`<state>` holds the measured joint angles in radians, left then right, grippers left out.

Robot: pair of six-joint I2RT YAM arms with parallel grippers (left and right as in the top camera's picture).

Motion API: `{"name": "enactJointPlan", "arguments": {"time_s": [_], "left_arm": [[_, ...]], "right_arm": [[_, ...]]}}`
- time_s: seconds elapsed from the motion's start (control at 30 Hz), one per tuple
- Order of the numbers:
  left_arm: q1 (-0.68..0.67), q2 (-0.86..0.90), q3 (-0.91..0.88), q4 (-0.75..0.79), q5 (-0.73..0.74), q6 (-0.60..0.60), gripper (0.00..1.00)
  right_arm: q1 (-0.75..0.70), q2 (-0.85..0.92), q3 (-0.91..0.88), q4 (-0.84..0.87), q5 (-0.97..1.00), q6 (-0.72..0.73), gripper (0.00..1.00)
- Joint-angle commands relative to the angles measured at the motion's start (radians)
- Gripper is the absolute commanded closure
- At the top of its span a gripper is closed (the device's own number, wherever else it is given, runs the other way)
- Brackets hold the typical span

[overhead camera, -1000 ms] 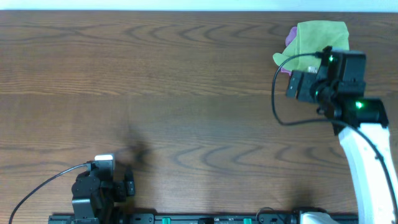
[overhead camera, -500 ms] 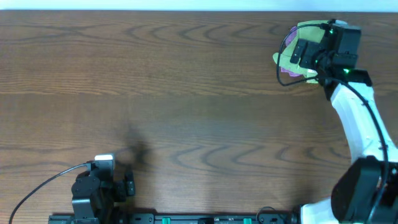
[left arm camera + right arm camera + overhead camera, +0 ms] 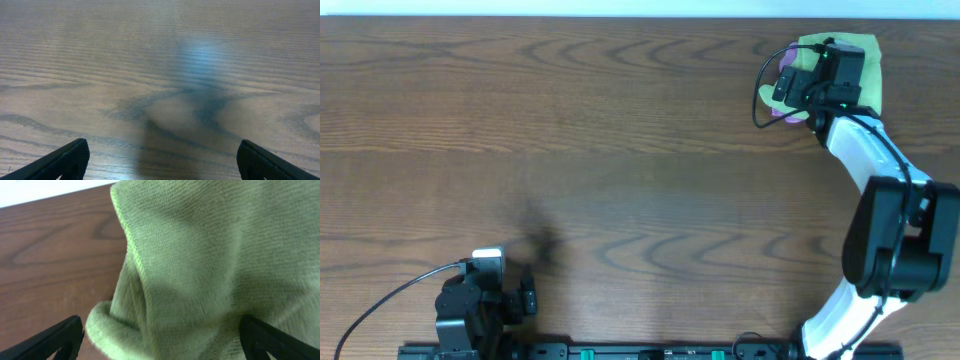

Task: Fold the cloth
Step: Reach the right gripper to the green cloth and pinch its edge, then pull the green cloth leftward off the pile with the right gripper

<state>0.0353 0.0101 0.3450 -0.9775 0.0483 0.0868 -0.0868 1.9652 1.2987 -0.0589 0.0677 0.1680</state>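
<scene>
A crumpled light green cloth [image 3: 869,72] lies at the table's far right corner; a purple patch [image 3: 786,62] shows at its left edge. My right gripper [image 3: 820,70] is over the cloth, open, its fingers spread on either side of a bunched fold. In the right wrist view the cloth [image 3: 200,265] fills the frame between the right gripper's [image 3: 160,340] fingertips. My left gripper [image 3: 485,295] rests at the near left edge, open and empty; the left wrist view shows only bare wood between the left gripper's [image 3: 162,160] fingertips.
The brown wooden table [image 3: 600,150] spans the view. A white wall strip runs along the far edge [image 3: 620,8]. A black rail [image 3: 650,352] lies along the near edge. The right arm's cable [image 3: 760,85] loops left of the cloth.
My right arm has moved toward the far edge and leftward, from just near the cloth to directly over it. The left arm has not moved.
</scene>
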Motion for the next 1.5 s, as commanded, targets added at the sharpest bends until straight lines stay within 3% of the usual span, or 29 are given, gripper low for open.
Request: {"name": "enactJointPlan", "arguments": {"time_s": [0.0,0.1,0.3,0.4,0.6,0.93,1.27,1.47], "left_arm": [[-0.005,-0.006,-0.024,-0.034,-0.011,0.022,0.05],[-0.005,-0.006,-0.024,-0.034,-0.011,0.022,0.05],[-0.005,-0.006,-0.024,-0.034,-0.011,0.022,0.04],[-0.005,-0.006,-0.024,-0.034,-0.011,0.022,0.05],[-0.005,-0.006,-0.024,-0.034,-0.011,0.022,0.05],[-0.005,-0.006,-0.024,-0.034,-0.011,0.022,0.05],[-0.005,-0.006,-0.024,-0.034,-0.011,0.022,0.05],[-0.005,-0.006,-0.024,-0.034,-0.011,0.022,0.05]], "right_arm": [[-0.006,0.026,0.012,0.02,0.033,0.001,0.04],[-0.006,0.034,0.012,0.022,0.064,0.003,0.13],[-0.005,0.007,0.017,0.032,0.068,-0.002,0.76],[-0.003,-0.037,0.017,0.029,0.067,-0.021,0.96],[-0.003,-0.19,0.017,-0.072,0.066,-0.075,0.99],[0.095,-0.489,0.017,-0.48,0.003,-0.125,0.99],[0.437,-0.659,0.017,-0.729,-0.026,-0.061,0.99],[0.633,-0.651,0.017,-0.71,-0.169,0.028,0.98]]}}
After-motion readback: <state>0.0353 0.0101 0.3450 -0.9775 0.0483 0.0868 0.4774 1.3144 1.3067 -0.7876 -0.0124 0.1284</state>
